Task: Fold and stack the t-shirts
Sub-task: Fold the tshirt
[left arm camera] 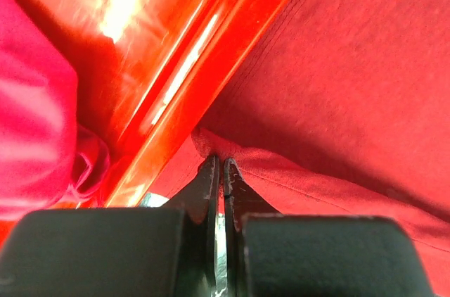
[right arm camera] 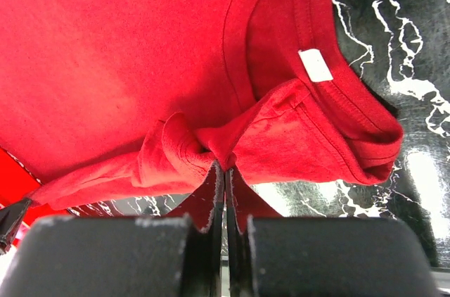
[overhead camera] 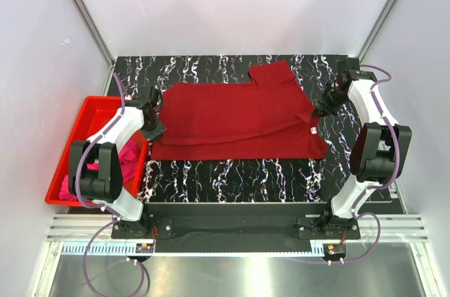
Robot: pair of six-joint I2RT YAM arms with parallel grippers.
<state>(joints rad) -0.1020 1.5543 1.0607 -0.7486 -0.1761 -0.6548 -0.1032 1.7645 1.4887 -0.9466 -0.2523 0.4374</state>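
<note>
The dark crimson t-shirt [overhead camera: 239,117] lies spread across the middle of the black, white-veined table [overhead camera: 232,170]. One sleeve juts out toward 1 o'clock, and a fold line runs along the near side. The left claw [left arm camera: 219,163] is at the shirt's 9 o'clock edge, its jaws pressed together on a pinch of the red hem. The right claw [right arm camera: 225,167] is at the 3 o'clock edge, its jaws clamped on a bunched tuck of cloth just beside the collar. The small white neck label [right arm camera: 315,65] shows inside the neckline, and the collar rim curls up there, off the table.

The red plastic bin [overhead camera: 70,149] stands at 9 o'clock, against the table's left side. Its glossy wall rises just beside the left claw, and the shirt's edge runs right along it, so that side is crowded. The magenta pink t-shirt [overhead camera: 128,155] lies crumpled inside the bin, partly hidden under the left arm. White walls close in the far side and both flanks. At 6 o'clock, a metal rail runs behind the two arm bases, and purple cables loop down past it.
</note>
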